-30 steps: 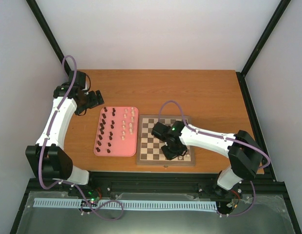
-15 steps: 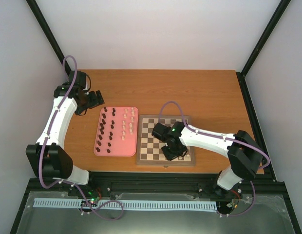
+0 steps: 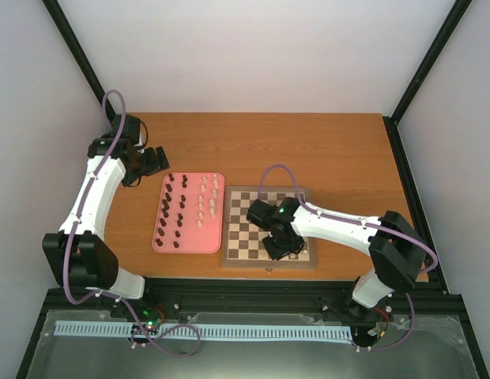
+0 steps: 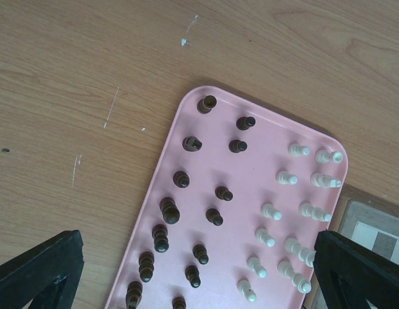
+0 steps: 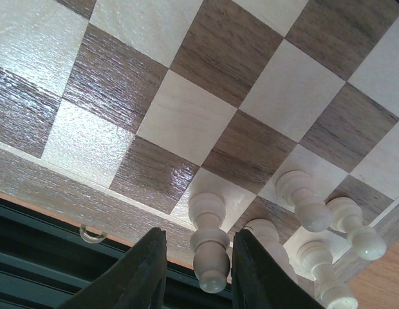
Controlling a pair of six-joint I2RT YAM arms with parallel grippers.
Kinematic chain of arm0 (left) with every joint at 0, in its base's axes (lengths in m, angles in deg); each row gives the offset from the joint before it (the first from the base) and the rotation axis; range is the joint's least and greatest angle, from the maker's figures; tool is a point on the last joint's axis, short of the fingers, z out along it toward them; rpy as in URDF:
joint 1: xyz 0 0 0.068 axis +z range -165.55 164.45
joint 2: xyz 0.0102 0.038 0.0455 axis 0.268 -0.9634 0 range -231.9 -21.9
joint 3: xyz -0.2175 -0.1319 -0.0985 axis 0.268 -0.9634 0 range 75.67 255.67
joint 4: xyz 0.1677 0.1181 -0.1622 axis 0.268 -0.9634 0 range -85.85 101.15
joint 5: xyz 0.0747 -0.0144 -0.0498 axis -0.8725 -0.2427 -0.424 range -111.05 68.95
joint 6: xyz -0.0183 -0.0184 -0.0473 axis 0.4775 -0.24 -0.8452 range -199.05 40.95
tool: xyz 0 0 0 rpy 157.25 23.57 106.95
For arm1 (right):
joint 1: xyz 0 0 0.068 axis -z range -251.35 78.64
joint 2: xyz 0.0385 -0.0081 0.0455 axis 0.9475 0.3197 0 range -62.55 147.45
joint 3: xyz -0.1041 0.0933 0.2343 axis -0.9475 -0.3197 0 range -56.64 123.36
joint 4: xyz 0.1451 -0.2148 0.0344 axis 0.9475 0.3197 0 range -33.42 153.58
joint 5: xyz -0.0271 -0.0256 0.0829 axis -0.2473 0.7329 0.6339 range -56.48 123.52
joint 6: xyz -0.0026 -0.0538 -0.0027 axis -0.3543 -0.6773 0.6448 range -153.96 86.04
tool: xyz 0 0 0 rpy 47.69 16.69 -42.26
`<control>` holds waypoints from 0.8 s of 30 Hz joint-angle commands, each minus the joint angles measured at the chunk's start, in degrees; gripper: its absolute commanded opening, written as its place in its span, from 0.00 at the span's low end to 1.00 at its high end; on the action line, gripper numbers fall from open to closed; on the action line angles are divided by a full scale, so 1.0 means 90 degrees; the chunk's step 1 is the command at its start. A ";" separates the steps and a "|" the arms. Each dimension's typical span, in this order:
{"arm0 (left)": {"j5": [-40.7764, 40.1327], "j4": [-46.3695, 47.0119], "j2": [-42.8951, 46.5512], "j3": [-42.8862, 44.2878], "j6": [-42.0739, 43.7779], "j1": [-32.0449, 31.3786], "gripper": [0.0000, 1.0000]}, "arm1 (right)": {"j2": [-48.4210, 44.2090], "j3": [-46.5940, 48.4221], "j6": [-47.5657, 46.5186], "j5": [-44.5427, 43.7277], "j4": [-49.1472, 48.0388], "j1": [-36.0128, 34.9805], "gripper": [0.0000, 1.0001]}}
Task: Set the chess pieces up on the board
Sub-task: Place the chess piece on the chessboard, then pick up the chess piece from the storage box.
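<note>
Position of right end effector (image 3: pixel 283 246): low over the near right part of the board (image 3: pixel 243 237), which lies on the desk (image 3: pixel 324 150) just right of the pink tray (image 3: pixel 191 237).

Right end effector state: released. In the right wrist view, its two dark fingers (image 5: pixel 145 270) stand on either side of one cream piece (image 5: pixel 209 241). A clear gap shows between that piece and the finger on the view's left. The other finger is very close to the piece; contact cannot be confirmed. The piece stands upright on a cream square in the row next to the board's wooden rim (image 5: pixel 64 177).

Other cream pieces (image 5: pixel 302 199) stand clustered just beside it, toward the board's corner. Four can be counted there, some partly hidden by the finger.

Position of left end effector (image 3: pixel 152 160): above the desk at the far left corner of the tray, well apart from the board.

Left end effector state: released. Its fingers (image 4: pixel 38 270) are spread wide at the lower corners of the left wrist view, with nothing gripped between them.

Tray contents:
- dark brown chess pieces (image 4: pixel 170 212) in two columns on the tray's left half
- cream chess pieces (image 4: pixel 270 211) in two columns on its right half

All tray pieces appear upright
</note>
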 commanded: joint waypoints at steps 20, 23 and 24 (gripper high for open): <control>0.0060 -0.0022 0.0045 0.0224 0.0016 -0.0021 1.00 | 0.0902 0.2357 -0.0712 -0.0460 0.0369 0.0037 0.45; 0.0073 -0.0043 0.0073 0.0246 0.0018 -0.0020 1.00 | 0.1465 0.3059 -0.0864 -0.0347 0.0218 0.0037 0.45; 0.0061 -0.0044 0.0097 0.0232 0.0021 -0.0019 1.00 | 0.1650 0.3307 -0.0910 -0.0283 0.0162 0.0037 0.45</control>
